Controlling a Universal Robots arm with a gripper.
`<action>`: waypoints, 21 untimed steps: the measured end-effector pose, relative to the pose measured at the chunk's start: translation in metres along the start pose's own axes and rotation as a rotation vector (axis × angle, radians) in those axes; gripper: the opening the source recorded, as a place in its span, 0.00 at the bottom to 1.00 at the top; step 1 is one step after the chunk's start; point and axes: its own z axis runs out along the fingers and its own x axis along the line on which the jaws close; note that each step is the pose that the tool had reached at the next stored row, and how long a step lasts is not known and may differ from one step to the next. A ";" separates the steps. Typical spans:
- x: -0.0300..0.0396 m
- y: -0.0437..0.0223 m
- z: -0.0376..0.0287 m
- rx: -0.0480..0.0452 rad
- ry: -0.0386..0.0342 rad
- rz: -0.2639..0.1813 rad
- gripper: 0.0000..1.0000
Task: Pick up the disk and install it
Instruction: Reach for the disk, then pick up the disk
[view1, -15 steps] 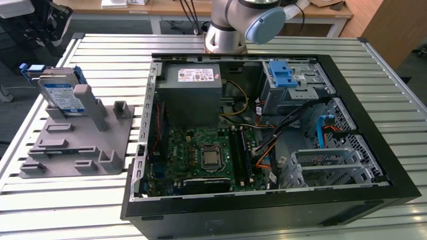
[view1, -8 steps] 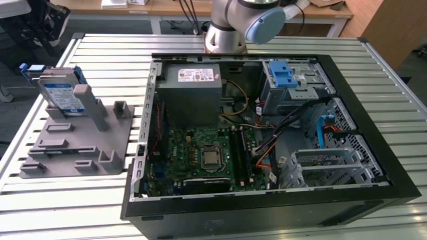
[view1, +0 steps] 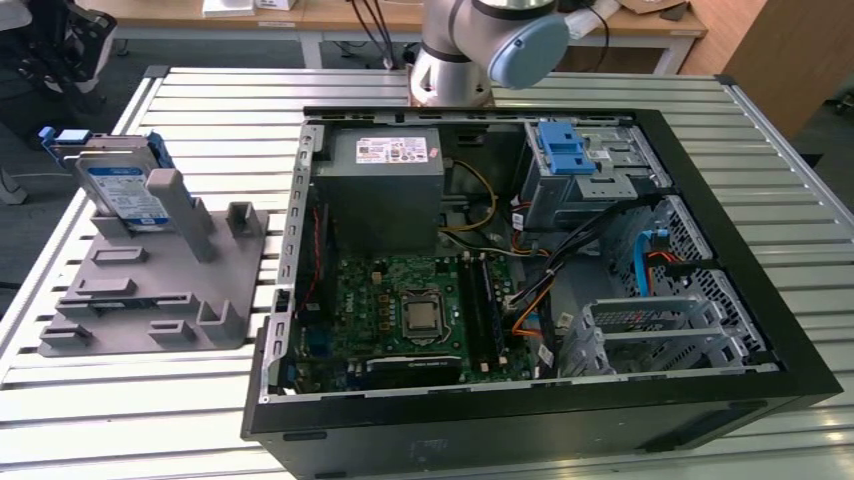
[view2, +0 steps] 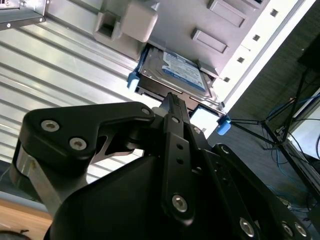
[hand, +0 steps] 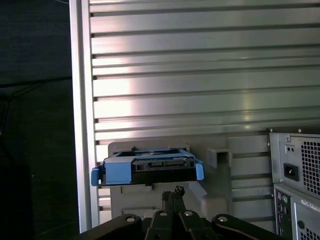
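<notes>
The disk (view1: 120, 190) is a silver drive with a white-and-blue label and blue side rails. It stands tilted in a grey holder (view1: 147, 290) on the exterior view's left. In both wrist views my gripper (view2: 170, 98) (hand: 173, 192) is shut, its black fingertips pressed together with nothing between them. It hovers a short way from the disk (view2: 182, 70) (hand: 150, 169), pointing at it without touching. The second wrist view shows the disk's label face, the first wrist view its connector edge between the blue rails.
An open black computer case (view1: 747, 230) lies on the slatted metal table (view1: 200, 110), right of the holder. Inside it are a grey power supply (view1: 387, 190), a motherboard (view1: 400, 310), a bay with a blue latch (view1: 574, 150) and a metal drive cage (view1: 654, 330).
</notes>
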 end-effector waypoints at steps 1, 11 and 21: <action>0.0039 0.0000 0.0001 0.0000 0.0000 0.000 0.11; 0.0274 -0.0002 0.0009 0.0003 0.0042 0.000 0.11; 0.0279 -0.0002 0.0008 0.0003 0.0042 0.000 0.11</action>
